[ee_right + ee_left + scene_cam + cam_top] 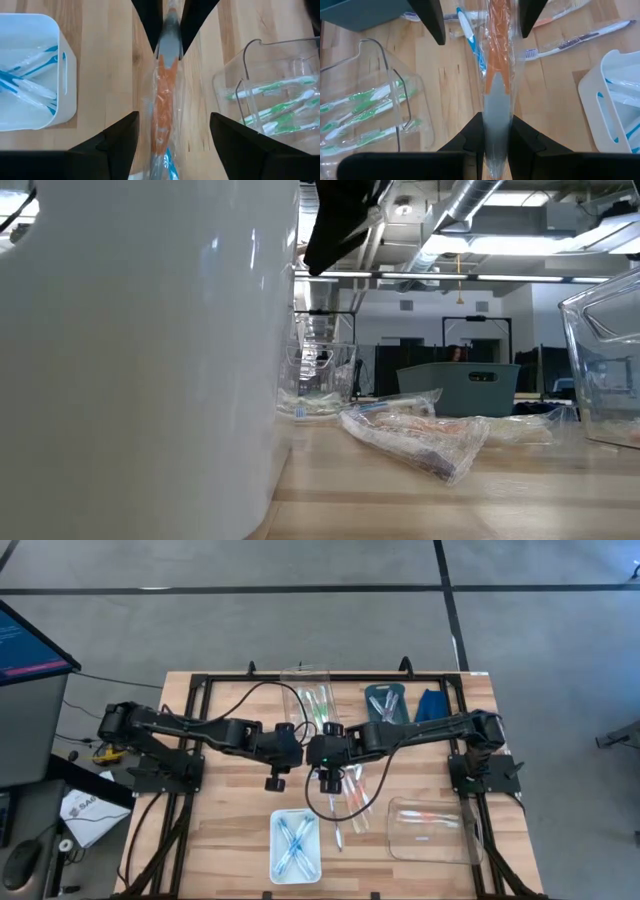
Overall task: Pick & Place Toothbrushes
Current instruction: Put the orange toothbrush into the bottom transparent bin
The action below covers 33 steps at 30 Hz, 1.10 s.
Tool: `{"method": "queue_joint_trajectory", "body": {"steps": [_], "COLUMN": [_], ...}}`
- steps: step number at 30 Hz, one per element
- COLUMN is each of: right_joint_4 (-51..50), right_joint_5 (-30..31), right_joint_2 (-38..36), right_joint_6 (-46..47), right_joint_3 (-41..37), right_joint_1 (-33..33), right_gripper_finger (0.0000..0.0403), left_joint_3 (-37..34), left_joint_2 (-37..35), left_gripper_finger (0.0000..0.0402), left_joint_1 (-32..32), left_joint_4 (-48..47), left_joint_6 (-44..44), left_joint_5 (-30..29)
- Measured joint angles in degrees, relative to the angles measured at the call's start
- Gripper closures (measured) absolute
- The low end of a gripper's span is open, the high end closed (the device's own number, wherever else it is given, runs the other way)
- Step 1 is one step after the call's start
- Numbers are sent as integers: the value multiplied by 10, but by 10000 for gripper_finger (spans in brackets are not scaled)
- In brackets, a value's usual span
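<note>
Overhead, both arms met above the worktop (230, 830). Through the left wrist camera, the left claw (496, 137) pinched a wrapped orange toothbrush (496, 55). Opposite, the right claw (172, 145) stood spread around it, apart. Wrist views showed green toothbrushes (272, 107) in a clear bin (240, 85).

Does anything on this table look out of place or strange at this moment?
Yes. Several wrapped toothbrushes lie loose on the wood, outside any bin. The left gripper pinches an orange toothbrush in its wrapper, with the open right gripper astride its other end.
</note>
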Motion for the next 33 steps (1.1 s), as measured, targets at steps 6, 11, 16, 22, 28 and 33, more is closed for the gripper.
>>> {"method": "queue_joint_trajectory", "body": {"steps": [6,11,16,22,28,33], "right_joint_4": [-2,-6,-10,-23,-25,-28], "right_joint_5": [0,0,2,3,11,12], "right_joint_2": [0,0,0,0,0,-1], "right_joint_6": [0,-4,-4,13,11,16], "right_joint_3": [0,0,0,0,0,0], "right_joint_1": [2,6,9,11,20,24], "right_gripper_finger": [236,314,382,370,385,378], "left_joint_3": [0,0,0,0,-11,-12], "left_joint_2": [0,0,0,-12,-55,-91], "left_gripper_finger": [353,353,349,324,308,270], "left_joint_1": [0,0,0,0,-7,-9], "left_joint_4": [-1,-1,-2,0,15,27], "left_joint_6": [0,-1,-4,2,12,6], "left_joint_5": [1,0,1,2,10,8]}}
